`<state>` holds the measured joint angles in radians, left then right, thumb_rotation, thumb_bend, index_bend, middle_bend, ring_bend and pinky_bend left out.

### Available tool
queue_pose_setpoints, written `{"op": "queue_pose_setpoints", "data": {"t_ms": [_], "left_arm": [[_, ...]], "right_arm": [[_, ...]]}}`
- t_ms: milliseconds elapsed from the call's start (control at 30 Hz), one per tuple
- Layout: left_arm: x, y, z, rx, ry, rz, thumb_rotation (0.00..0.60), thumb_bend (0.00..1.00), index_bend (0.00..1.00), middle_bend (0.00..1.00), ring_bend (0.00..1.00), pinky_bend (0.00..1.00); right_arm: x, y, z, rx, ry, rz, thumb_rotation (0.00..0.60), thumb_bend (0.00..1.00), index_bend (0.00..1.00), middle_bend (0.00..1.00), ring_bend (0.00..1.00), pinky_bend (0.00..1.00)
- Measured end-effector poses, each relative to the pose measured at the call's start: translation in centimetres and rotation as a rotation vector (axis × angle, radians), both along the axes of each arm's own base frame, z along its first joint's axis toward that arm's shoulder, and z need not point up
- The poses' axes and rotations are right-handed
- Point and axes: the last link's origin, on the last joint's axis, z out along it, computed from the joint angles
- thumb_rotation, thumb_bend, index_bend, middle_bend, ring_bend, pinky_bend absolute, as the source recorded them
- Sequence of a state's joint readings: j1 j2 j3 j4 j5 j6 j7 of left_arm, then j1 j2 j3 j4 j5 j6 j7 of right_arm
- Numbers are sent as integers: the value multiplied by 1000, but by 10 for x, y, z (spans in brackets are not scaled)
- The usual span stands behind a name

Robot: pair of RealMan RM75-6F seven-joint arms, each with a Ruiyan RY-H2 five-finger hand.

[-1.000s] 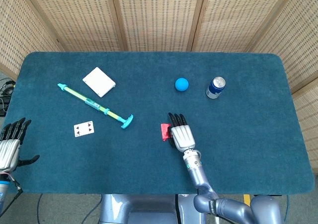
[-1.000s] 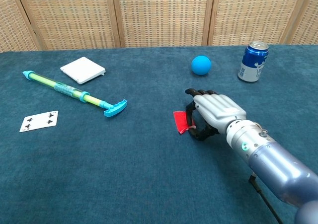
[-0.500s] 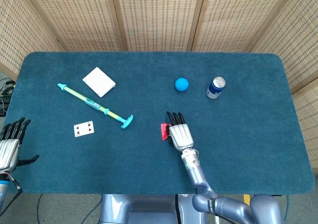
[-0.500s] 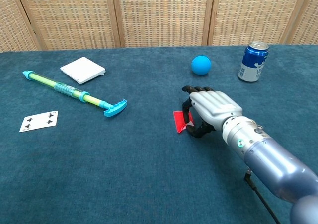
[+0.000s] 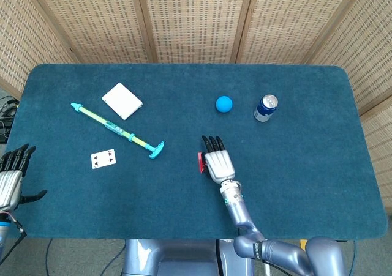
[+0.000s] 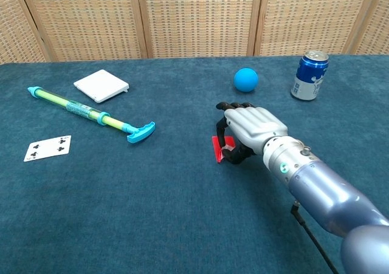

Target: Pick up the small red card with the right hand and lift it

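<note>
The small red card (image 5: 200, 162) (image 6: 217, 148) is at the middle of the blue table, lying mostly flat. My right hand (image 5: 218, 163) (image 6: 249, 128) is curled over its right side. Its fingers (image 6: 226, 117) wrap the card's far edge and the thumb comes in from below, pinching the card. Most of the card is hidden under the hand in the head view. My left hand (image 5: 12, 175) hangs off the table's left edge with fingers spread and nothing in it; the chest view does not show it.
A blue ball (image 5: 224, 103) and a blue can (image 5: 266, 108) stand beyond the right hand. A green-and-cyan pump (image 5: 116, 130), a white box (image 5: 121, 100) and a playing card (image 5: 103, 159) lie to the left.
My right hand has shifted a little left and forward and closed tighter round the red card. The card now looks narrower from above, with more of it hidden under the hand. The left hand barely moved.
</note>
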<state>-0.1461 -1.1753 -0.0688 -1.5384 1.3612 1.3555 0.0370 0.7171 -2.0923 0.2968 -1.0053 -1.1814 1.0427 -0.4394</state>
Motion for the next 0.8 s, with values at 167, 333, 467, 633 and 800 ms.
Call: {"op": "queue_pose_setpoints", "data": {"t_ms": [167,333,467,633,800], "left_arm": [[0,0,1,3,-6,1,600,75,0,0,0,0],[-1,1,3,8,-10,3,600,76,0,0,0,0],[-1,1,4,11,-11,3,600,75,0,0,0,0],[-2,1,3,5,-10,5,600,76,0,0,0,0],[-2,1,2,-1,-9,10,600,76,0,0,0,0]], "right_arm": [[7,-5,0,-5,4,7,600,588,689,124,0,29],[14,-10,1,-13,11,20,600,588,697,129,0,29],[19,-15,0,-11,19,21,600,588,705,135,0,29],[22,-21,-2,-12,30,20,600,589,707,144,0,29],[26,-31,-1,-18,30,8,600,588,706,148,0,29]]}}
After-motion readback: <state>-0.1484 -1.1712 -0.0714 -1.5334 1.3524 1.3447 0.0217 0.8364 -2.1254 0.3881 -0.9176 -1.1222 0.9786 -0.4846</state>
